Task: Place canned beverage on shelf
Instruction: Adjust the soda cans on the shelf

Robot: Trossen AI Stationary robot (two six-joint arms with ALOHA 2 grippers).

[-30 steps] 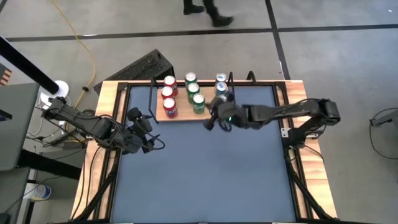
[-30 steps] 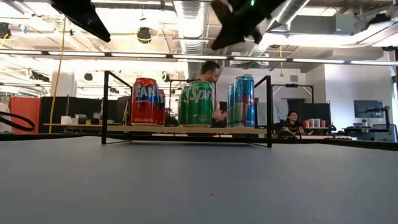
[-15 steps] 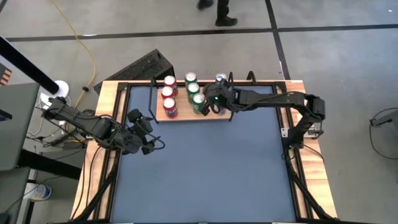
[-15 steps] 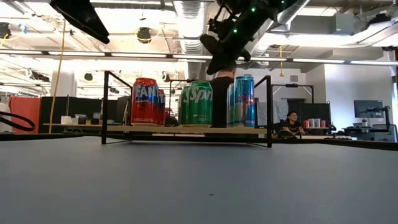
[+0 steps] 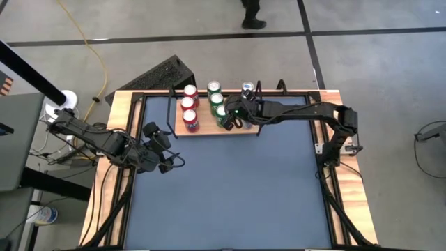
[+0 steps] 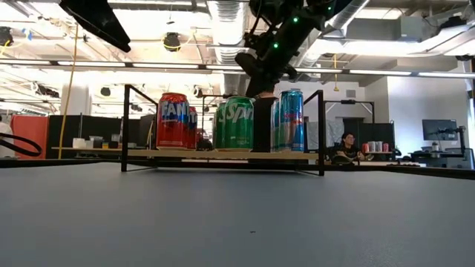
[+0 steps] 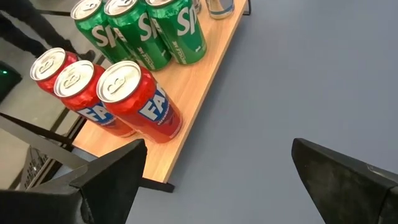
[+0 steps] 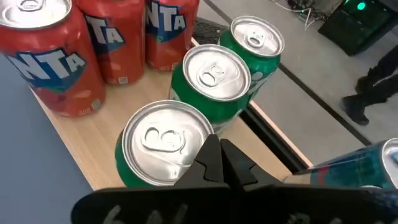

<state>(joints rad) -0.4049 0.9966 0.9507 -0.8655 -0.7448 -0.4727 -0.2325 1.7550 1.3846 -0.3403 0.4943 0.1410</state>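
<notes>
Surface (image 5: 230, 188) carries the shelf (image 5: 209, 130). Right claw (image 5: 235, 116), pressed together and empty, hovers above the green cans (image 8: 163, 144), apparently nudging alignment. Left claw (image 5: 164, 148), spread, waits well apart.

Three red cans (image 5: 187, 104), three green cans (image 5: 217, 100), two blue cans (image 5: 247, 88), one shelf (image 5: 206, 129)

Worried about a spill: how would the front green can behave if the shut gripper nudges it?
The front green can is tall and narrow, so it would probably tip rather than slide. It stands near the shelf edge, so it might fall off. The right gripper sits at its rim.
</notes>
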